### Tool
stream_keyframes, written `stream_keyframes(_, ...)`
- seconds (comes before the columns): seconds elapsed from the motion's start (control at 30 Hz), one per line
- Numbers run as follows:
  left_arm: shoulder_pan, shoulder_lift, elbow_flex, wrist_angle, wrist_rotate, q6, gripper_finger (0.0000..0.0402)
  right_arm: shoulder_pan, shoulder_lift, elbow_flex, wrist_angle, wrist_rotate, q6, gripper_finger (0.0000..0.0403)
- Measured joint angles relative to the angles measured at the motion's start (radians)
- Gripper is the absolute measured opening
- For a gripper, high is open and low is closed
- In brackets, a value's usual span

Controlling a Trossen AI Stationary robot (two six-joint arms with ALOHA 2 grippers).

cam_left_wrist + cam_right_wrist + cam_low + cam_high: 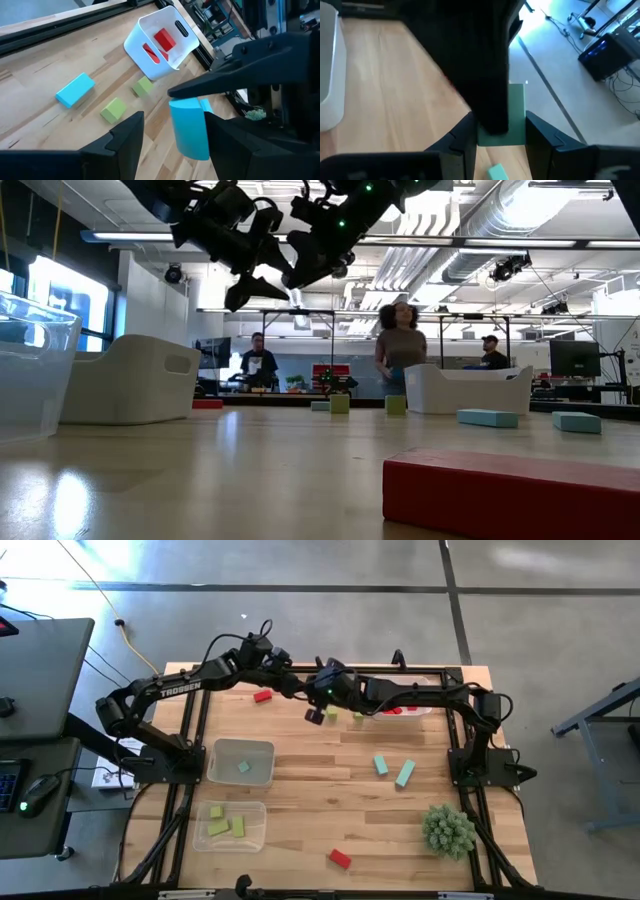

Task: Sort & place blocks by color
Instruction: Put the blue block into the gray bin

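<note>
In the right wrist view, we find the teal block largely covered by a dark arm link; its left portion cannot be seen. In the high view, the meeting point of the two grippers is too small for us to resolve any held item. In the low view, the red block is cut off at the bottom and right edges. The clear tray is cut off at the left edge.

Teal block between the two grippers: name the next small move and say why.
Probably close the left gripper on the teal block: its fingers stand open on either side, while the right gripper holds the block in mid-air, so this looks like a handover.
</note>
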Motion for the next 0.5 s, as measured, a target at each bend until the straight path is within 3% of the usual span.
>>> stream_keyframes(0.5, -0.005, 0.007, 0.000, 0.057, 0.001, 0.025, 0.0065, -0.004, 0.000, 0.000, 0.005, 0.022, -0.023, 0.0103)
